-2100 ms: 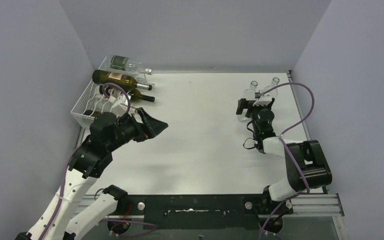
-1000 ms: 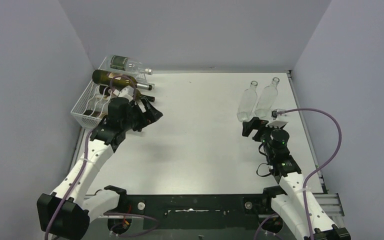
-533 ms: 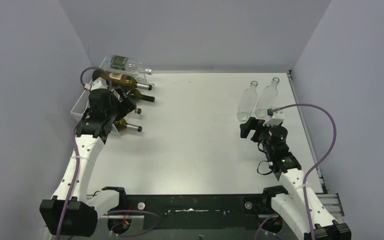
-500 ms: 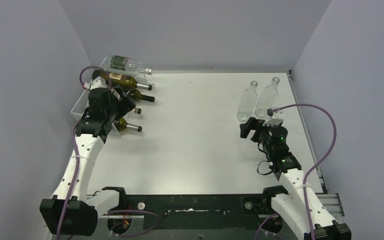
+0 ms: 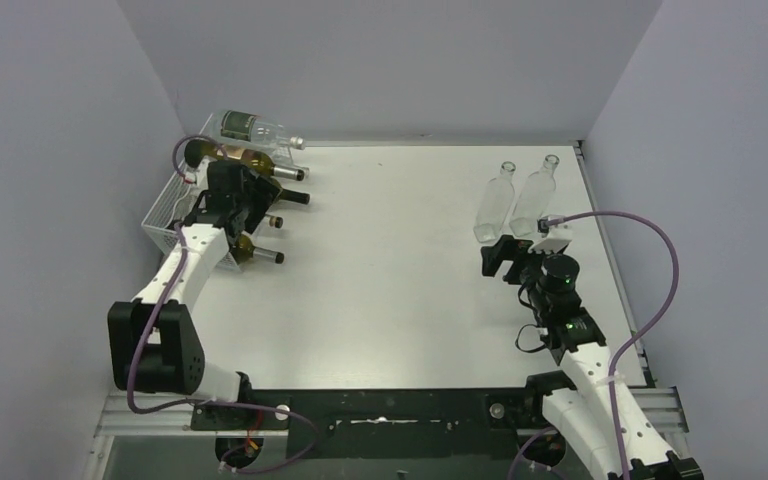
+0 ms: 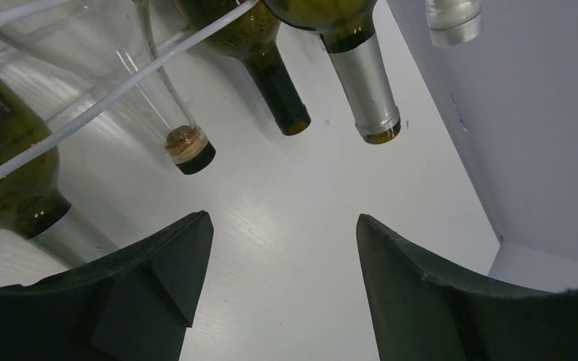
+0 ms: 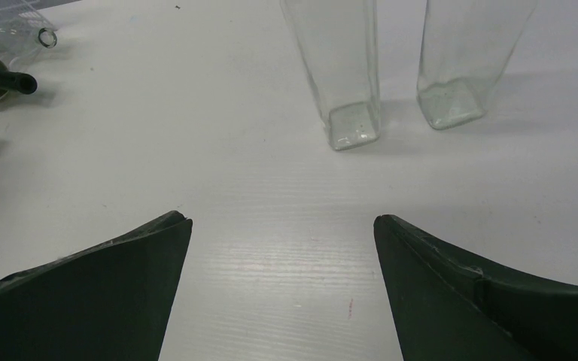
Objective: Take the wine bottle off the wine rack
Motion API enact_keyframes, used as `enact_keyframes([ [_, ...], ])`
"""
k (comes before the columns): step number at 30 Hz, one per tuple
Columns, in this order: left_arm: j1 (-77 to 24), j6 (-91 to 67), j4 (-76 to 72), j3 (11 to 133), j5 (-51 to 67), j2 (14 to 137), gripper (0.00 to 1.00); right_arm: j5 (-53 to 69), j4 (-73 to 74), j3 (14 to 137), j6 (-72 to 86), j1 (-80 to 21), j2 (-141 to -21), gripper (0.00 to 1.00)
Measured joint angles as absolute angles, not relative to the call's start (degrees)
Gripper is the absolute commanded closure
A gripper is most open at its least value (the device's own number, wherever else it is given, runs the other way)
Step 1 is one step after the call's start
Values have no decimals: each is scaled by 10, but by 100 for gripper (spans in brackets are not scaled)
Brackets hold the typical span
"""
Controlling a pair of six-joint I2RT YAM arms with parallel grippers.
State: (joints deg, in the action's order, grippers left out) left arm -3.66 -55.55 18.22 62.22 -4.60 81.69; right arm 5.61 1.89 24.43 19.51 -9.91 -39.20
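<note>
The see-through whitish wine rack point(image 5: 164, 208) stands at the table's far left and holds several bottles lying with their necks to the right. A clear bottle point(image 5: 252, 127) lies on top, a dark bottle with a gold label point(image 5: 248, 160) below it, and a green bottle point(image 5: 258, 254) lies lowest. My left gripper point(image 5: 256, 200) is open and empty among the necks. In the left wrist view my left gripper point(image 6: 282, 219) has a corked neck point(image 6: 188, 143), a dark green neck point(image 6: 280, 94) and a foil-capped neck point(image 6: 367, 90) ahead of it. My right gripper point(image 5: 495, 262) is open and empty.
Two clear empty bottles point(image 5: 493, 205) point(image 5: 535, 197) stand upright at the far right, just beyond my right gripper point(image 7: 282, 220); they also show in the right wrist view point(image 7: 344, 71) point(image 7: 466, 64). Grey walls close the table on the left, back and right.
My left arm has swung from over the table to the rack, its open gripper now among the bottle necks. My right gripper drew back from the clear bottles, then stayed still.
</note>
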Motion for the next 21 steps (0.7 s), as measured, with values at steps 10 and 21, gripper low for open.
enact_keyframes([
  [10, -56, -642, 91, 652, -59, 900, 27, 56, 23, 244, 191, -99, -391, 2],
  [21, -74, -714, 64, 686, -124, 975, 36, 53, 29, 244, 191, -99, -389, 2],
])
